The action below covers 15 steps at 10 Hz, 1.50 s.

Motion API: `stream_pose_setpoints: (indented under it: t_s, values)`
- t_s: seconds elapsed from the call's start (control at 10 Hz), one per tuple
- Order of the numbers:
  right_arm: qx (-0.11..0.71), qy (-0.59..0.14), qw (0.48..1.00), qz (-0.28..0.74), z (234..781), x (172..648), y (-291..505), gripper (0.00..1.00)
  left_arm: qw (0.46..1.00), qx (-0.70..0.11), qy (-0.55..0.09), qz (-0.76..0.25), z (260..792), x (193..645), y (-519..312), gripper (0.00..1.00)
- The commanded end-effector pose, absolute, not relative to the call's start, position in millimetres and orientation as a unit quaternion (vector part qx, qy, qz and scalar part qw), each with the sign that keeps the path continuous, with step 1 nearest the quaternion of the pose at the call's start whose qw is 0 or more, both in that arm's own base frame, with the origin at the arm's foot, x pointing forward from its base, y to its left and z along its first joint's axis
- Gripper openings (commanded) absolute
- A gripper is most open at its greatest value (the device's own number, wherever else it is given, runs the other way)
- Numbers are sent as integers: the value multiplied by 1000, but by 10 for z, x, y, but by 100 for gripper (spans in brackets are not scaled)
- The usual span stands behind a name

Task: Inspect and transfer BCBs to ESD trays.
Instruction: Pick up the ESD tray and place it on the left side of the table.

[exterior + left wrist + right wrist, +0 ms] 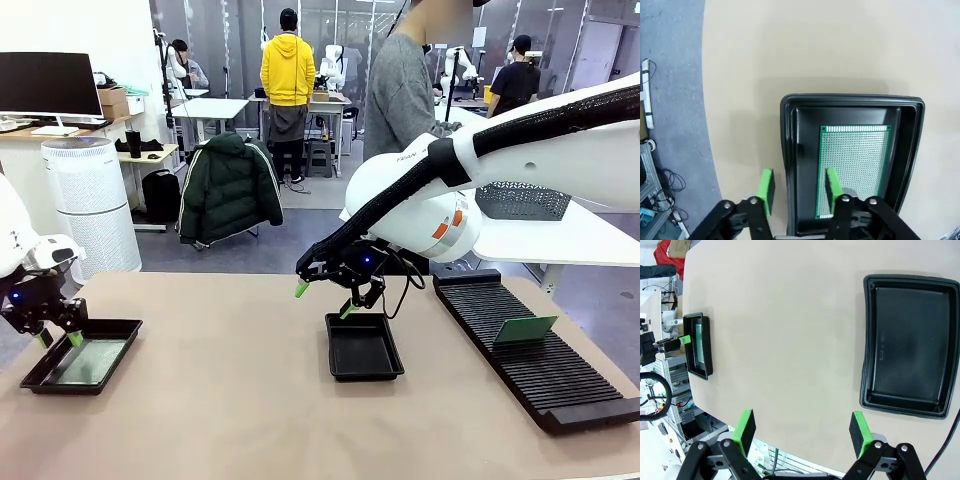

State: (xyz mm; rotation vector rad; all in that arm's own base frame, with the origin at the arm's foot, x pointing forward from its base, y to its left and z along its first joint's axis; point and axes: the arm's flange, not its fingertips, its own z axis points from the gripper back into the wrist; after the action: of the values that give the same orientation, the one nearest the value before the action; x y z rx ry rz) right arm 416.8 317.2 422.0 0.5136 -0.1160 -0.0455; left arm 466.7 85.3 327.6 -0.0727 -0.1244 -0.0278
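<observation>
One green BCB [855, 167] lies flat in the left ESD tray [115, 330], whose rim [850, 99] frames it in the left wrist view. My left gripper [55, 335] [799, 187] is open low over that tray's near-left rim, one finger on each side of the wall, holding nothing. The second ESD tray [363, 347] [910, 345] at the table's middle has a bare floor. My right gripper [325, 298] [802, 430] hangs open just above and left of it, with nothing in it. Another BCB [525, 328] stands upright in the rack.
A long black ribbed rack [540, 355] lies along the table's right side. A person in a grey top [400, 90] stands at the far side behind my right arm. Bare tabletop [230, 380] stretches between the two trays. The left tray [699, 345] shows far off in the right wrist view.
</observation>
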Motion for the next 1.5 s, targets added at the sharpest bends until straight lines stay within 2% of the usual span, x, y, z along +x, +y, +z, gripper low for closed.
stream_pose_setpoints:
  t_s: [0.0,0.1,0.2,0.5,0.9,1.4]
  values:
    - [253,-56,965,-26,4212,4166,3161,100,998,-33,-58,-6,3499,4609,865,89]
    - [253,-56,965,-26,4212,4166,3161,100,998,-32,-59,-8,3612,4575,873,98]
    - [253,-56,965,-26,4212,4166,3161,100,998,-33,-61,-10,3738,4538,868,100]
    - [253,-56,965,-26,4212,4166,3161,100,997,-26,-66,-11,4130,4451,873,100]
    - [253,-56,965,-26,4212,4166,3161,100,998,-20,-56,-16,4365,4469,808,100]
    - [253,-56,965,-26,4212,4166,3161,100,997,-25,-66,-19,4312,4462,831,100]
